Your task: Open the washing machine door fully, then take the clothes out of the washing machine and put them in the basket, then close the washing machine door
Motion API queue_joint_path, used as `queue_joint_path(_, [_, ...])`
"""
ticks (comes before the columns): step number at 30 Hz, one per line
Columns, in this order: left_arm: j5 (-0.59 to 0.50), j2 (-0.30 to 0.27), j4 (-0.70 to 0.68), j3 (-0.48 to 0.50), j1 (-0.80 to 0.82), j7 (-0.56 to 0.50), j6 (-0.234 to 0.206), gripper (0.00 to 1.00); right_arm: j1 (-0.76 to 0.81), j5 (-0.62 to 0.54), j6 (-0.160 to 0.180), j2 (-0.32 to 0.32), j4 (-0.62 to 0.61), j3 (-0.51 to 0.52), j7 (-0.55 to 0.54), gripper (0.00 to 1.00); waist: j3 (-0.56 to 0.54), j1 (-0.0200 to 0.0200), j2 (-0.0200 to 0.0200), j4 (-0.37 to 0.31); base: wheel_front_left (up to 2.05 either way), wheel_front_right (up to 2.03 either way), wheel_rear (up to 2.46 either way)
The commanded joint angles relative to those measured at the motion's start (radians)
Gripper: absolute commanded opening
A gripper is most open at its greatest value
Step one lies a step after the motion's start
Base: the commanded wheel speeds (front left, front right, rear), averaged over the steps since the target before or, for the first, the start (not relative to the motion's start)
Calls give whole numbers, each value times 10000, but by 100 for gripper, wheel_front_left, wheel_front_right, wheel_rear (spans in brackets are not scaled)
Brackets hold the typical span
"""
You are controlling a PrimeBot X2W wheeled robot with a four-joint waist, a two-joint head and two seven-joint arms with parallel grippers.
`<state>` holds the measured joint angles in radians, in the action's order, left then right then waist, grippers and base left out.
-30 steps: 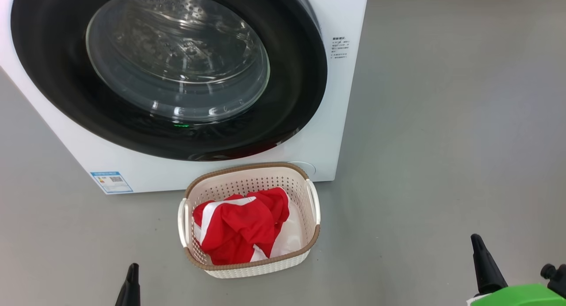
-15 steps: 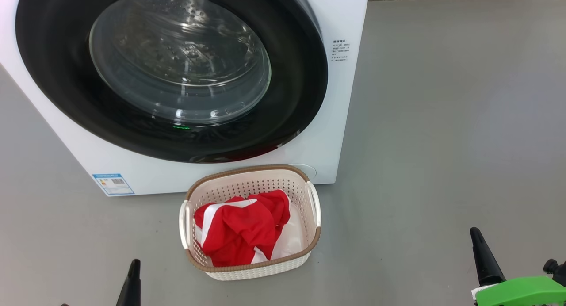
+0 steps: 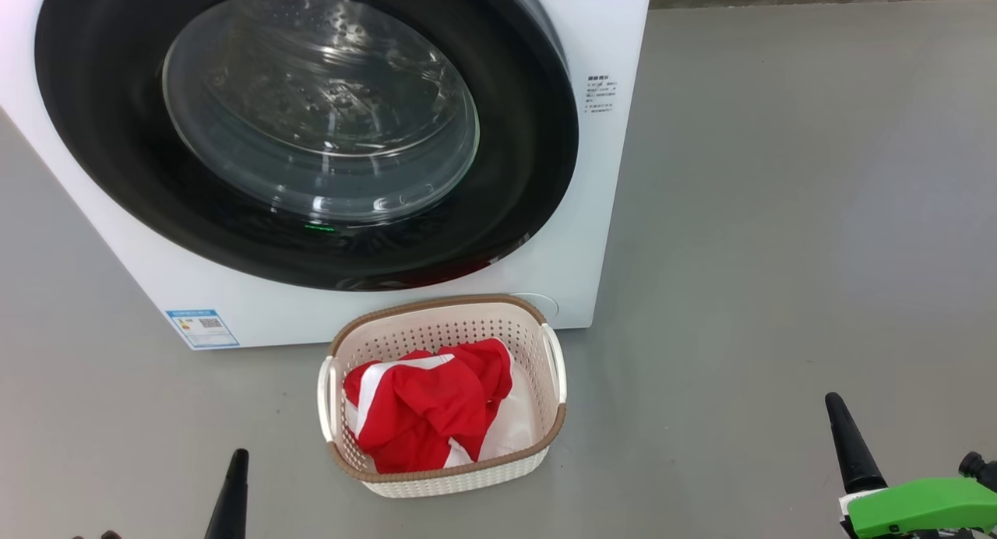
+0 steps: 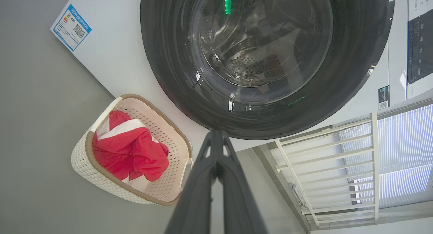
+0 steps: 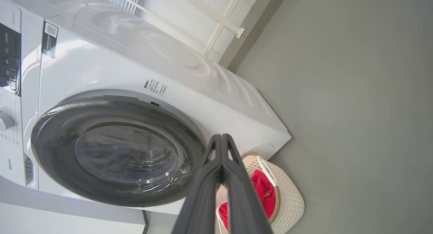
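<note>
Left end effector and right end effector are sitting at the bottom corners, each pressed together and empty; clothes are lying in the basket at lower centre, nearer the left, under the closed door

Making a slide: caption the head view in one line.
Red clothes lie in the basket on the floor before the washing machine, door shut.

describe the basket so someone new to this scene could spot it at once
Find the big white washing machine on the grey floor. Right in front of it sits a small cream basket with perforated sides. Its brown rim and the red clothes inside set it apart.
</note>
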<state>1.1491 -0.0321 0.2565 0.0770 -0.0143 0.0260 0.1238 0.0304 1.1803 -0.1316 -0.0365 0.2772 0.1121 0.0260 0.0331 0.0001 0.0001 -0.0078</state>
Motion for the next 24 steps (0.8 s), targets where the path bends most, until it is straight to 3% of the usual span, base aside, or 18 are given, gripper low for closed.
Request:
queue_joint_path(1, [295,-179,-210,201,515,-115,46,0,-532,297,6,-199,-277,-121,-79,0,-12,0,-1,3,0,0,0])
queue_joint_path(24, [2739,-221,-156,240,906,-784,59,0,-1001,2569,8,-209,-306,-102,-765,0,-173,0,-1,45,0,0,0])
